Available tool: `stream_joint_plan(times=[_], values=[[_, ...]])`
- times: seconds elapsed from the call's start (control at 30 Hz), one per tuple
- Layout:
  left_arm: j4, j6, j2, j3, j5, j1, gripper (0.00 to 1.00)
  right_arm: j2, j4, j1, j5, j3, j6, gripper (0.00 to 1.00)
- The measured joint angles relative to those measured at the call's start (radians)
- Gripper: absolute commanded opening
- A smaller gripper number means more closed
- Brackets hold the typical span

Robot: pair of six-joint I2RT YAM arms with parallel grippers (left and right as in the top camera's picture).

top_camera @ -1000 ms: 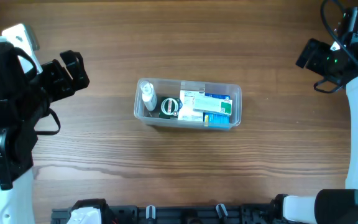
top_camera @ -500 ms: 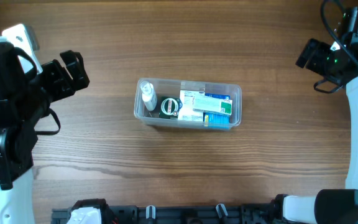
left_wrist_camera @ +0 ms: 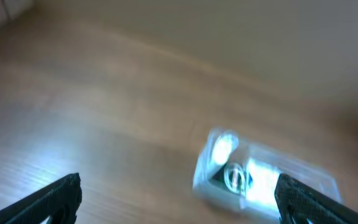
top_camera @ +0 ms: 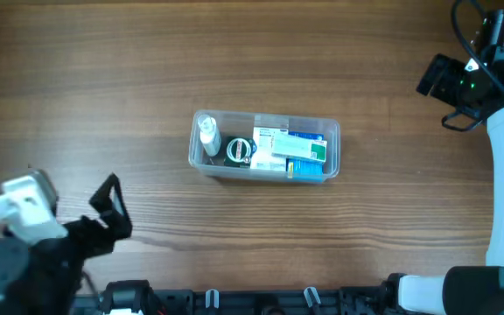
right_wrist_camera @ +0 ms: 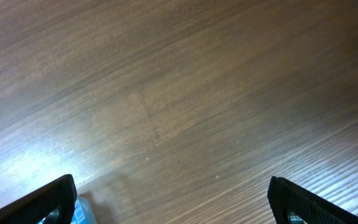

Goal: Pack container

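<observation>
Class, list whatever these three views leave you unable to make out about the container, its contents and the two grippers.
- Left wrist view: blur smears the container; its contents cannot be identified.
- Overhead: print on the boxes is too small to read.
- Overhead: the left gripper is blurred.
- Right wrist view: of the right gripper only the ends of the fingers show, cut by the bottom edge.

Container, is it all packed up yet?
It looks nearly done. The container holds a white bottle, a round dark item and small boxes. Nothing is in hand: the left tool and right tool are open, away from it. Little seems left.
</observation>
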Motion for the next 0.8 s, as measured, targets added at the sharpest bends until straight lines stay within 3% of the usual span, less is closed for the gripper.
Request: stream_joint_plan(times=[0.03, 0.1, 0.2, 0.3, 0.4, 0.8], values=[[0.119, -0.001, -0.097, -0.186, 0.0, 0.0, 1.0, 0.0, 0.001, 0.0, 0.0, 0.0, 0.0, 1.0], [0.288, 0.0, -0.219, -0.418, 0.004, 0.0, 1.0, 0.0, 0.002, 0.0, 0.0, 0.0, 0.0, 1.0], [0.666, -0.001, -0.377, -0.727, 0.047, 0.0, 1.0, 0.0, 0.001, 0.0, 0.0, 0.0, -0.001, 1.0], [0.927, -0.001, -0.444, -0.933, 0.1, 0.0, 1.0, 0.0, 0.0, 0.0, 0.0, 0.0, -0.003, 1.0], [1.094, 0.0, -0.492, -1.079, 0.114, 0.0, 1.0, 0.0, 0.002, 0.0, 0.0, 0.0, -0.003, 1.0], [1.112, 0.0, -0.562, -1.255, 0.087, -0.002, 1.0, 0.0, 0.0, 0.0, 0.0, 0.0, -0.003, 1.0]])
